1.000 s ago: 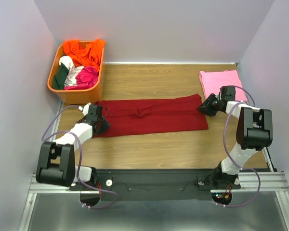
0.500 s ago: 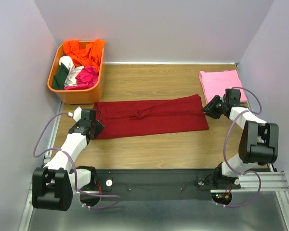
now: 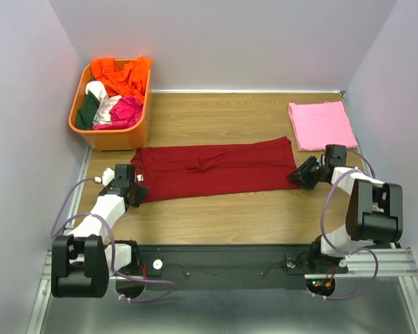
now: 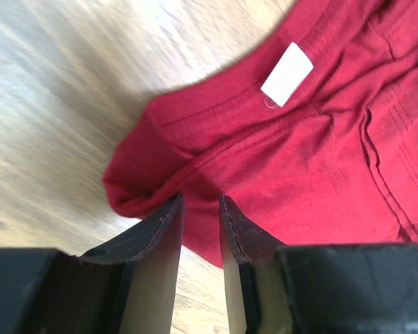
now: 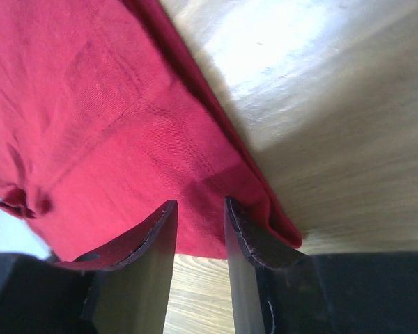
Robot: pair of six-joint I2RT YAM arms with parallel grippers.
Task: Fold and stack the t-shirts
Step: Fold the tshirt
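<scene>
The maroon t-shirt (image 3: 216,170) lies folded into a long band across the middle of the table. Its white neck label (image 4: 287,74) shows in the left wrist view. My left gripper (image 3: 138,189) is at the shirt's near left corner, fingers slightly apart over the cloth edge (image 4: 198,202), not pinching it. My right gripper (image 3: 296,177) is at the near right corner, also slightly open over the hem (image 5: 198,205). The pink t-shirt (image 3: 322,125) lies folded flat at the back right.
An orange basket (image 3: 108,139) with several crumpled garments stands at the back left, just beyond the shirt's left end. Walls close in on three sides. Bare wood lies in front of the shirt.
The right gripper has moved toward me along the shirt's right end, from near its far corner to its near corner; the left gripper has shifted only a little. The shirt has not moved.
</scene>
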